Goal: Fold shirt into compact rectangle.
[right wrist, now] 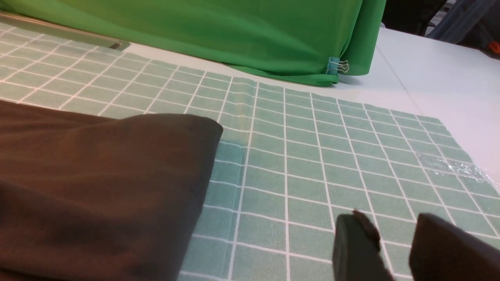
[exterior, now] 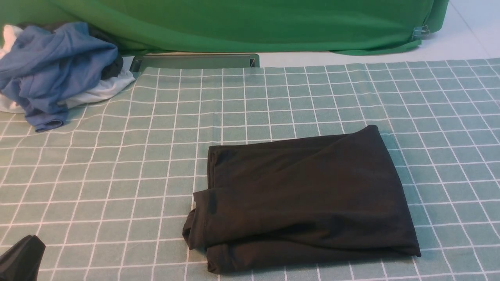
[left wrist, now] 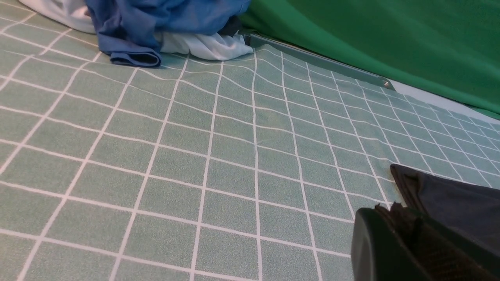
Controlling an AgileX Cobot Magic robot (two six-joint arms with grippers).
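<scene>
Both grippers hover at the near edge of the table, away from the work. On the left, the left gripper (left wrist: 394, 242) has its black fingers pressed together with nothing between them; in the front view only a dark corner of it (exterior: 19, 259) shows at the lower left. Over on the right, the right gripper (right wrist: 394, 249) shows only in its own wrist view: its two fingers stand a little apart with bare cloth between them, holding nothing.

Lying between them, the black T-shirt (exterior: 304, 195) is folded into a rough rectangle on the green checked tablecloth (exterior: 117, 175), a little right of centre. Its left edge is uneven, with a layer sticking out near the front corner. No logo or label faces up.

Well apart from it, at the far left corner, a crumpled blue garment (exterior: 54, 70) is heaped on a white garment (exterior: 101, 89). Behind them a flat metal bar (exterior: 195, 60) lies along the cloth's far edge, and a green backdrop (exterior: 250, 23) hangs beyond, pinned with a binder clip (right wrist: 338, 66). Nothing lies between the grippers and the shirt.
</scene>
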